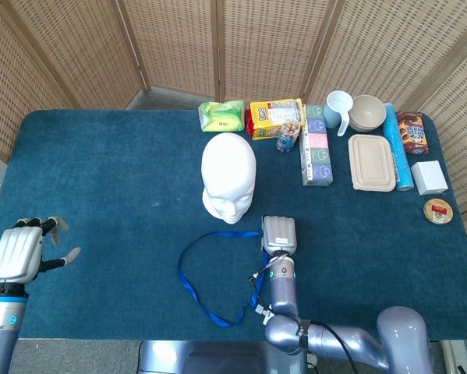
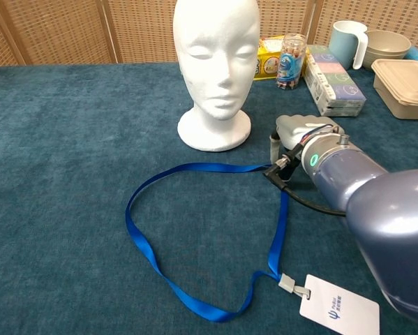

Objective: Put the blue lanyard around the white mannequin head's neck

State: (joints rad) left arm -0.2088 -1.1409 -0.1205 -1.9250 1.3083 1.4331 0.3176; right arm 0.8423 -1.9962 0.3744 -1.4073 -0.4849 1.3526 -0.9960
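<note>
Table (image 1: 100,179) holds white mannequin head (image 2: 215,66) upright, neck bare; blue lanyard (image 2: 153,262) lies flat as an open loop in front of it, so task hardly begun; right hand (image 2: 303,136) at the strap's far corner, fingers curled down, pinch cannot tell; left hand (image 1: 19,251) idle, fingers spread, holding nothing; lift and looping remain

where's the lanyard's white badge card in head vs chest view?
Head view: not visible as a card; the right forearm covers the spot where the blue lanyard ends.
Chest view: white badge card lies flat at the bottom right, clipped to the lanyard's end.
Shared landmark: the white mannequin head, just beyond the lanyard loop in both views.
</note>
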